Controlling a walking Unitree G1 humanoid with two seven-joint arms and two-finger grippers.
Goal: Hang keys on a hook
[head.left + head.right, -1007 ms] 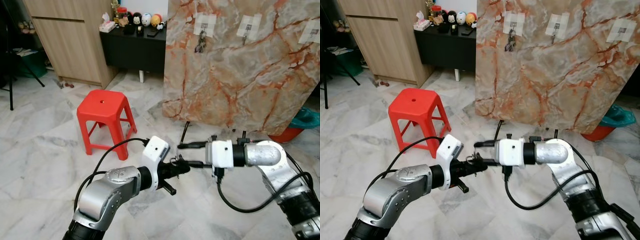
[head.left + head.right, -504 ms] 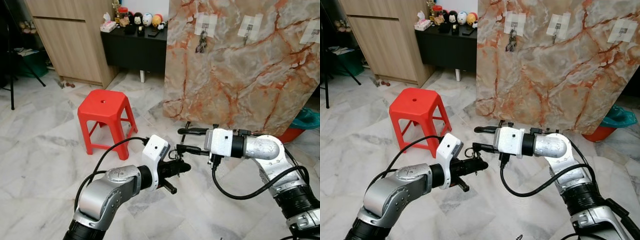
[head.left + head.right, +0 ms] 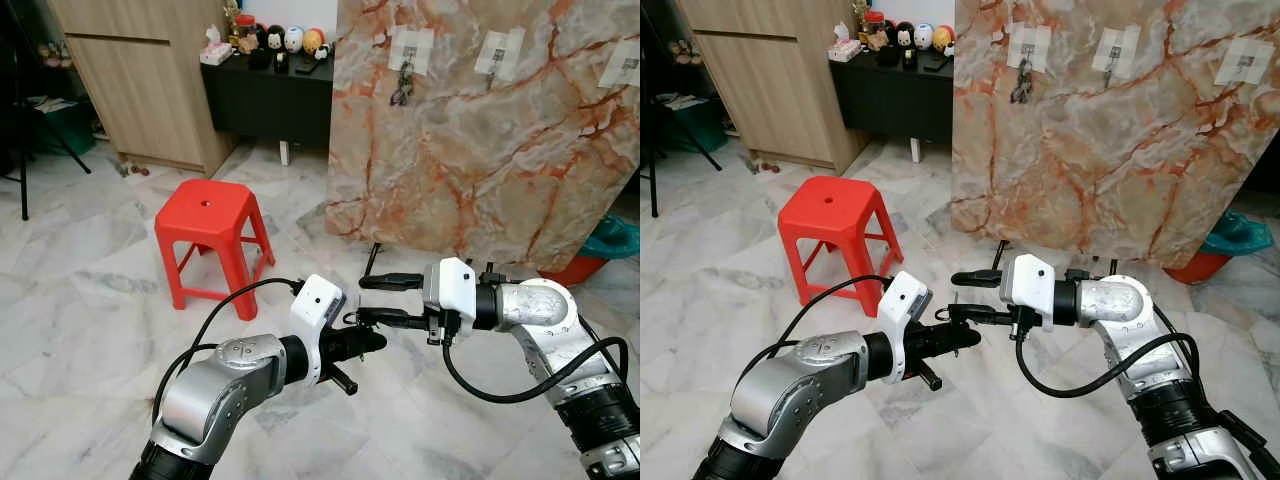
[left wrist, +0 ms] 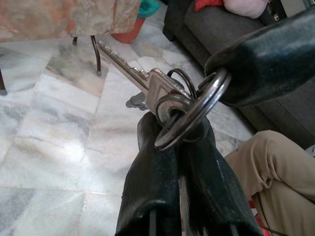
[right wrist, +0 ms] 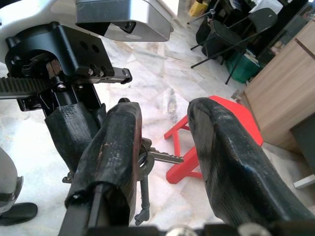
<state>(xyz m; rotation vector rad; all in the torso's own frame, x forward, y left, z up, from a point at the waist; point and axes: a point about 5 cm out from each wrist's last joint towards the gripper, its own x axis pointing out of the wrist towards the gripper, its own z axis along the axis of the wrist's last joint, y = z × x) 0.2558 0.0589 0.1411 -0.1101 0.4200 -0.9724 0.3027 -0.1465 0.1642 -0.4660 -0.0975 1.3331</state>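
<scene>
A bunch of keys (image 4: 162, 91) on a metal ring (image 4: 194, 113) is held low over the floor by my left gripper (image 3: 365, 342), which is shut on the ring. My right gripper (image 3: 375, 300) faces it, open. Its lower finger (image 4: 266, 59) reaches into the ring, and its upper finger (image 3: 385, 281) stands above the keys. The keys (image 5: 157, 157) hang just behind that lower finger. Ahead stands a marble board (image 3: 480, 160) with three hooks on white patches. The left hook (image 3: 406, 62) carries another bunch of keys. The middle hook (image 3: 495, 60) carries a small key and the right hook (image 3: 622, 65) is bare.
A red plastic stool (image 3: 207, 215) stands on the marble floor to my left. Behind it are a wooden cupboard (image 3: 140, 80) and a black cabinet (image 3: 270, 95) with figurines. A teal bag (image 3: 612, 240) lies at the board's right foot. A person's leg (image 4: 275, 162) is near a sofa.
My right gripper rose and then came back down a little, staying open with its lower finger at the key ring. My left gripper has kept its hold on the keys.
</scene>
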